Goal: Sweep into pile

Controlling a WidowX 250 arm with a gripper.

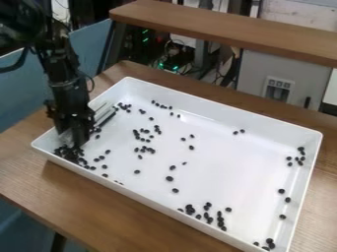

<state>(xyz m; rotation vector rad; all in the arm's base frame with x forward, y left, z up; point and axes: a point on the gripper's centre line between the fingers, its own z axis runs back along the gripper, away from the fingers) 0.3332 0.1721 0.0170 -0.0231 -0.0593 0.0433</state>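
Observation:
The black gripper (77, 133) hangs down inside the left corner of the white tray (253, 119). Right below it, a dense pile of small black pieces (68, 153) lies against the tray's left wall, partly hidden by the gripper. A slim dark and pale grey object (105, 117) slants up and right from beside the gripper; I cannot tell whether it is held. More black pieces lie scattered over the tray floor: a loose group (143, 140) left of the middle, a larger group (208, 215) along the front wall, and small clusters at the right wall and front right corner.
The tray's raised walls surround the pieces on a brown wooden table (99, 199). Behind it runs a raised wooden shelf (223, 30), with cables and a grey cabinet (263, 66) beyond. A blue panel (23, 93) stands at the left, behind the arm.

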